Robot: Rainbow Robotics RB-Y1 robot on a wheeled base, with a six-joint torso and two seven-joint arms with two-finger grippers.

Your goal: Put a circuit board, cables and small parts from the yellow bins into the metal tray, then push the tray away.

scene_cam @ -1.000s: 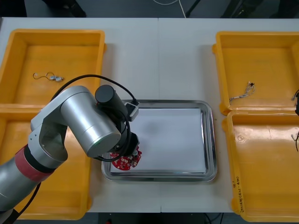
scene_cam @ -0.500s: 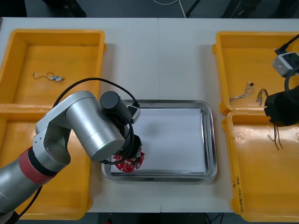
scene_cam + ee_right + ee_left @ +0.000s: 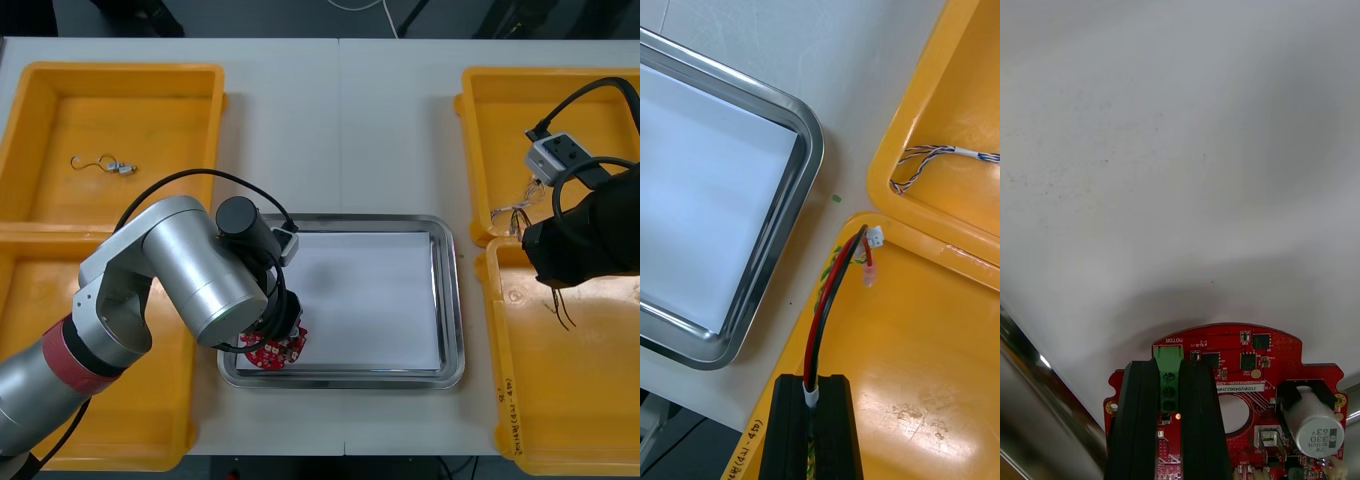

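My left gripper (image 3: 278, 328) is low over the metal tray's (image 3: 452, 300) near-left corner, shut on a round red circuit board (image 3: 270, 350). In the left wrist view the fingers (image 3: 1139, 420) pinch the board's (image 3: 1255, 360) green terminal block just above the tray's white inside (image 3: 1180, 150). My right gripper (image 3: 552, 280) hovers over the inner edge of the near right yellow bin (image 3: 580, 410). It is shut on a cable (image 3: 562, 310) of red and black wires, which hangs below it. That cable (image 3: 827, 300) ends in a white plug above the bin's corner.
A twisted blue and white cable (image 3: 940, 154) lies in the far right bin (image 3: 560, 110). A thin wire with a small metal part (image 3: 100, 163) lies in the far left bin (image 3: 110, 90). The near left bin (image 3: 30, 320) sits under my left arm.
The right arm came in from the right edge and moved left toward the tray, carrying the cable. The left arm and the board barely moved.
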